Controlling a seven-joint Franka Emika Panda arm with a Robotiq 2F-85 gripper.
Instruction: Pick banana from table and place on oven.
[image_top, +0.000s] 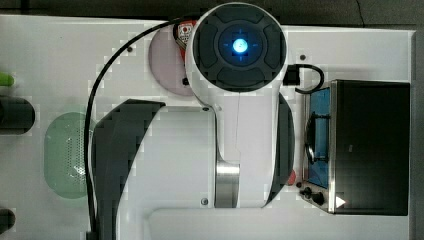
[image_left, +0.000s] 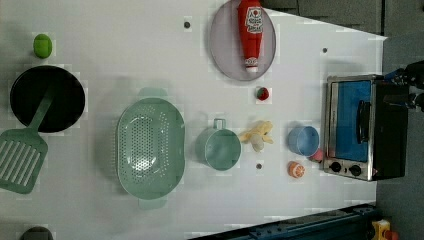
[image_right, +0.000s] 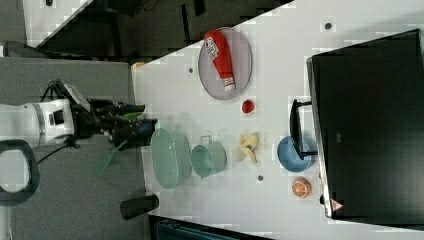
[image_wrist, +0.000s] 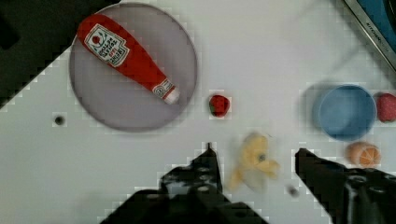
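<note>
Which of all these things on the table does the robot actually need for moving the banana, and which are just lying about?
Needed:
- banana
- oven
- table
- gripper, open

Just lying about:
- ketchup bottle on a grey plate
- strawberry
- blue bowl
- orange slice
- green colander
- green cup
- spatula
- black utensil holder

One banana (image_left: 257, 134), one oven (image_left: 364, 127), one ketchup bottle (image_left: 250, 31), one strawberry (image_left: 262, 93), one colander (image_left: 150, 146)

Three overhead views plus a close wrist view, all sharing the table (image_left: 125, 45).
</note>
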